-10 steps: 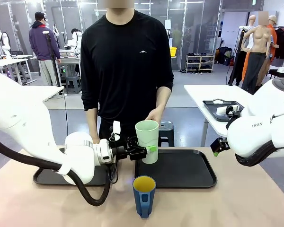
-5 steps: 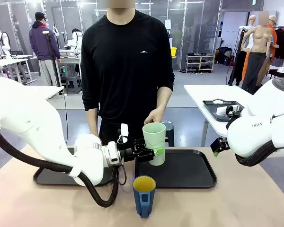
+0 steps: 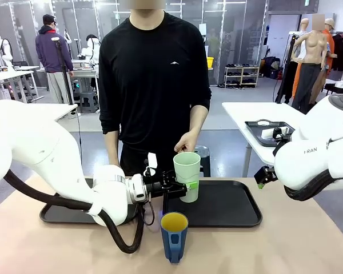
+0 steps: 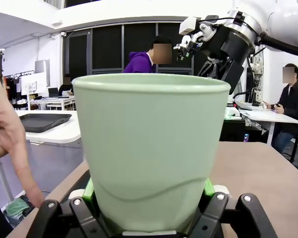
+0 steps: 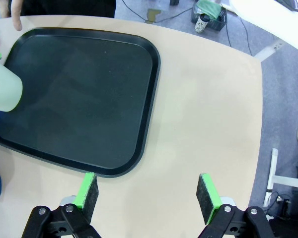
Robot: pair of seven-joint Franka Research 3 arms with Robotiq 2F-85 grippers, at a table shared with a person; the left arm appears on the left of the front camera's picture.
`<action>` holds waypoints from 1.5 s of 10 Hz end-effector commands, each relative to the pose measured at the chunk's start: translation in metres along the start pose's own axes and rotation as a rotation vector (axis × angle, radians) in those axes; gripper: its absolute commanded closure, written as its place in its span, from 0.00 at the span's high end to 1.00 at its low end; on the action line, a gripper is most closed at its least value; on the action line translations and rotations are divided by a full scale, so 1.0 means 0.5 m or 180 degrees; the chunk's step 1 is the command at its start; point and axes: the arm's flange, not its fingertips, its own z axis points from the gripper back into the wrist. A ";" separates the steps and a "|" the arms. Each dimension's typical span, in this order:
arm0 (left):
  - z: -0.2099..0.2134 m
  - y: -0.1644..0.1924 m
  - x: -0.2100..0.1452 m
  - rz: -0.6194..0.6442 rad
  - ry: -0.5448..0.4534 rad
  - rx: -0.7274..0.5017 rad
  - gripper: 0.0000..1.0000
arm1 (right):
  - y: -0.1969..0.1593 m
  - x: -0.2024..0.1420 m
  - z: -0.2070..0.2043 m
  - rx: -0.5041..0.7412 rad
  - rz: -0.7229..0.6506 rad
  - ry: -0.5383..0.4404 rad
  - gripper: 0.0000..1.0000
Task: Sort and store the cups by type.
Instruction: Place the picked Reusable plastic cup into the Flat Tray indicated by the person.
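Now, holding a pale mint-green tumbler (image 3: 187,176) upright over the left end of the black tray (image 3: 228,206), with the left gripper (image 3: 184,186) clamped on its lower half, green pads pressed to opposite sides of the wall; the base is clear above the tray. Inside of the tumbler hidden from these angles. In front of the tray's near left corner, on the tan table (image 3: 297,245), a dark blue mug (image 3: 174,237) standing upright, yellow inside, apart from the tumbler and from both grippers. Left of the tray, a second black tray (image 3: 57,216), partly hidden behind the left arm (image 3: 46,154). Reaching in from left of the tray, forearm nearly level, wrist low over the second tray, fingers pointing toward the tray's left end. Beside the tray's right end, the right gripper (image 5: 148,192) hanging above the table, jaws spread wide, gripping nothing, looking down on the tray's right edge. Just behind the tray's far left edge, a person's hand (image 3: 186,141) behind the tumbler, one finger pointing down, clear of it. Beyond the tray, a large workroom with white tables, dark glass partitions and other people.
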 end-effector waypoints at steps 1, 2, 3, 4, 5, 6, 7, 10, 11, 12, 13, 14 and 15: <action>-0.012 0.014 -0.028 -0.0148 0.0073 0.0019 0.85 | -0.001 -0.001 -0.001 0.0003 -0.0007 -0.0006 1.00; -0.011 0.014 -0.040 -0.0139 0.0074 0.0012 0.85 | -0.001 -0.001 -0.001 0.0003 -0.0007 -0.0006 1.00; -0.012 0.015 -0.054 -0.0130 0.0078 -0.0009 0.85 | -0.001 -0.001 -0.001 0.0003 -0.0007 -0.0006 1.00; -0.013 0.014 -0.067 -0.0123 0.0095 -0.0034 0.85 | -0.001 -0.001 -0.001 0.0003 -0.0007 -0.0006 1.00; -0.013 0.013 -0.078 -0.0118 0.0125 -0.0040 0.85 | -0.001 -0.001 -0.001 0.0003 -0.0007 -0.0006 1.00; -0.012 0.014 -0.086 -0.0099 0.0145 -0.0037 0.85 | -0.001 -0.001 -0.001 0.0003 -0.0007 -0.0006 1.00; -0.011 0.015 -0.093 -0.0118 0.0181 -0.0042 0.85 | -0.001 -0.001 -0.001 0.0003 -0.0007 -0.0006 1.00; -0.011 0.015 -0.109 -0.0124 0.0197 -0.0065 0.85 | -0.001 -0.001 -0.001 0.0003 -0.0007 -0.0006 1.00; -0.011 0.015 -0.117 -0.0104 0.0208 -0.0069 0.85 | -0.001 -0.001 -0.001 0.0003 -0.0007 -0.0006 1.00; -0.012 0.016 -0.123 -0.0093 0.0222 -0.0068 0.85 | -0.001 -0.001 -0.001 0.0003 -0.0007 -0.0006 1.00; -0.013 0.016 -0.128 -0.0088 0.0252 -0.0078 0.88 | -0.001 -0.001 -0.001 0.0003 -0.0007 -0.0006 1.00; -0.013 0.016 -0.131 -0.0097 0.0278 -0.0082 0.88 | -0.001 -0.001 -0.001 0.0003 -0.0007 -0.0006 1.00; -0.013 0.015 -0.134 -0.0094 0.0302 -0.0083 0.91 | -0.001 -0.001 -0.001 0.0003 -0.0007 -0.0006 1.00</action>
